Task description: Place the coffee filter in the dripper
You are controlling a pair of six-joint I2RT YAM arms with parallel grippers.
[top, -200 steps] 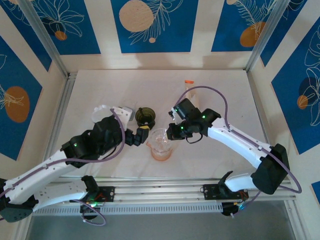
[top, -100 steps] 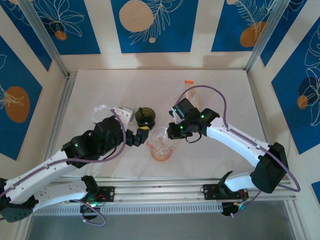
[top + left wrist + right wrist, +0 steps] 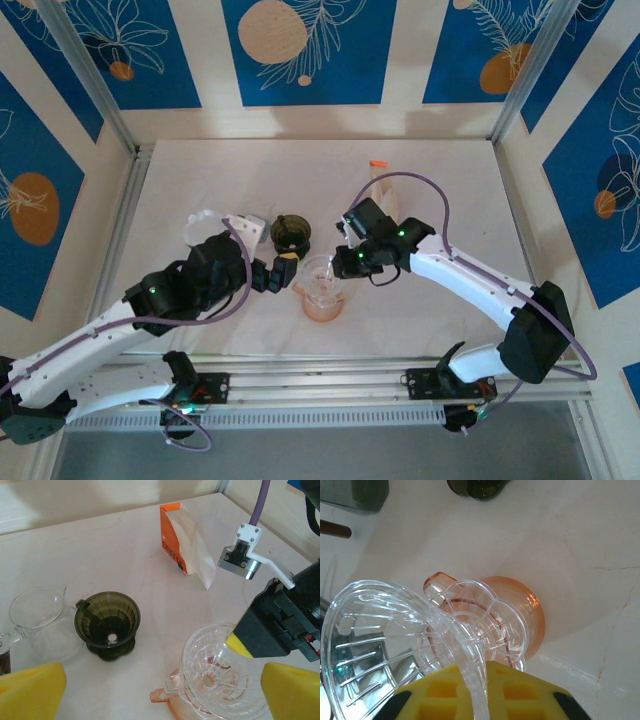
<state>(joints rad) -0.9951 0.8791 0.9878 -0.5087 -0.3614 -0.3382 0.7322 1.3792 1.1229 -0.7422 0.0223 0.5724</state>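
Plainly, the left wrist view lays out the orange-and-white packet of paper coffee filters [image 3: 187, 545], lying well beyond the clear ribbed dripper [image 3: 220, 677]; from above it is a sliver. The right gripper [image 3: 480, 692] stays clamped on the dripper's rim, unmoved; the left gripper [image 3: 283, 266] hangs wide open, empty.

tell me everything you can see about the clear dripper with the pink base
The clear dripper is a see-through cone, glass or plastic by its look, with raised ribs running down the inside to a hole at the bottom. A small handle juts out low on its side. Under it is a round pinkish-orange base, standing on the white table, apart from the dark green dripper. No filter is inside. The right gripper pinches its rim wall.
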